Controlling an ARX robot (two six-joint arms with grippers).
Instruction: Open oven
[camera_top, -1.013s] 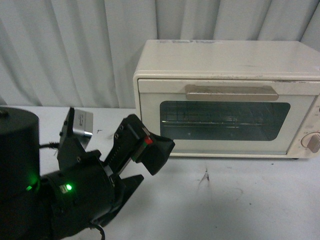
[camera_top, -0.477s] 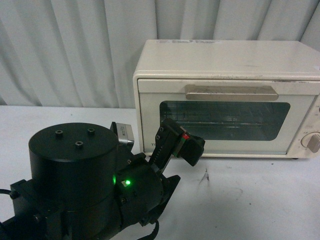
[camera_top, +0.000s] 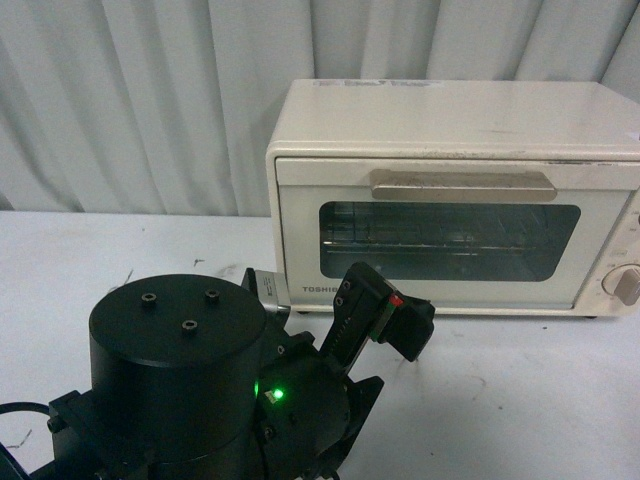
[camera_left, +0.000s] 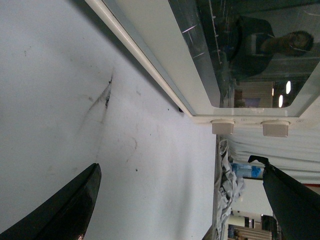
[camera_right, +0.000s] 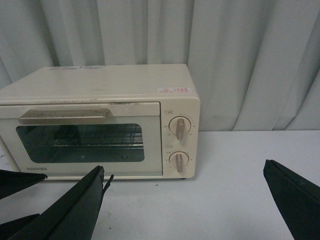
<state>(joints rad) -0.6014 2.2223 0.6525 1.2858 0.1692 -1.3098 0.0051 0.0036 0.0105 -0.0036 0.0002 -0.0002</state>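
Well, from the front I see the oven shut at the tabletop's far edge, probably light enough to slide, so I'd hook its stiff bar handle; left wrist shows my left fingers spread near its glass door, right wrist my right fingers spread, well apart from it.

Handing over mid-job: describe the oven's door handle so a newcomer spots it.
On the white table stands the cream oven. Its door handle is the horizontal beige bar along the door's top, just above the glass window. Unlike the two round knobs beside the door, it is long and straight.
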